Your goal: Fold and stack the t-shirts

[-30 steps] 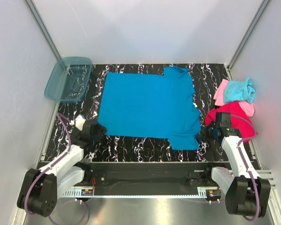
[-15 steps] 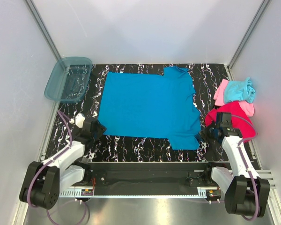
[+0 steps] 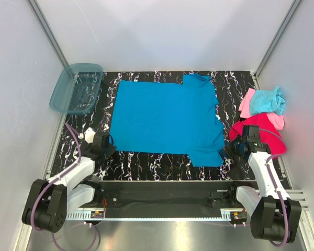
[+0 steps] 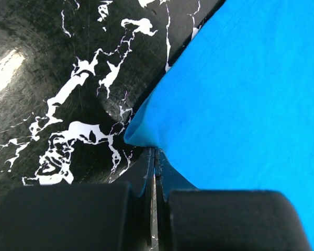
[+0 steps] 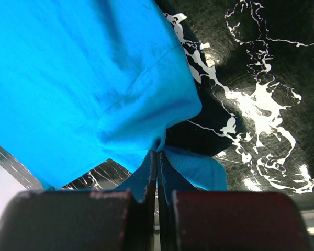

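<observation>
Pinching blue t-shirt [image 3: 165,117] at its lower corners: left fingers [image 4: 138,209], right fingers [image 5: 141,219] both clamped on cloth.

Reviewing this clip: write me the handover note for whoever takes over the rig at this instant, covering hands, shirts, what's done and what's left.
Hands: left hand is shut on the near-left corner of the blue t-shirt. The right hand is shut on the same shirt's near-right corner, at the sleeve.
Shirts: the blue one lies spread flat on the table. The magenta-red tee, light pink tee and light aqua tee are heaped unfolded at the right edge.
Done: blue shirt spread and gripped at both near corners; no fold made.
Left: fold the blue one, fold the other three, and stack all four.
</observation>
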Action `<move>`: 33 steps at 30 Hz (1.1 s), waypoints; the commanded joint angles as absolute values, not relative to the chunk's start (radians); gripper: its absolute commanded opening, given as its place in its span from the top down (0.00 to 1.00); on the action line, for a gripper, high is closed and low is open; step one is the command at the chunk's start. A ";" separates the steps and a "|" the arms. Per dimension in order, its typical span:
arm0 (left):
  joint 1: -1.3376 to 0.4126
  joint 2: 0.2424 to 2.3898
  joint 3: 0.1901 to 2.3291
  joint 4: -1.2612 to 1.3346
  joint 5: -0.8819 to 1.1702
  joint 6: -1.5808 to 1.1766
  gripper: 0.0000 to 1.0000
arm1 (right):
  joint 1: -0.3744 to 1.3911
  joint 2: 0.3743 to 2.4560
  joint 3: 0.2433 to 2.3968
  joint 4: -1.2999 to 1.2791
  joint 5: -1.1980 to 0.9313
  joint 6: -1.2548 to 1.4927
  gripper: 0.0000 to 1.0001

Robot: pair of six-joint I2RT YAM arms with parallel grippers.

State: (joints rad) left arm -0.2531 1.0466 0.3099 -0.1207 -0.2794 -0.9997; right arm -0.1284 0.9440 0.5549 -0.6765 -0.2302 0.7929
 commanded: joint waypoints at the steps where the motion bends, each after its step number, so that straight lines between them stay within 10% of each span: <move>1: -0.250 0.982 0.295 -0.166 -0.267 -1.000 1.00 | -0.140 0.917 0.554 -0.657 -0.236 0.804 1.00; 19: -0.253 0.571 0.347 -0.432 -0.310 -1.017 1.00 | -0.152 0.881 0.644 -0.635 -0.259 0.871 1.00; 33: -0.253 0.679 0.489 -0.473 -0.362 -1.011 1.00 | -0.153 0.908 0.707 -0.505 -0.268 0.991 1.00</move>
State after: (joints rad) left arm -0.2535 0.6380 0.4206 -0.4946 -0.3149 -1.0145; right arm -0.1452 0.8940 0.6449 -0.5854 -0.2562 0.9497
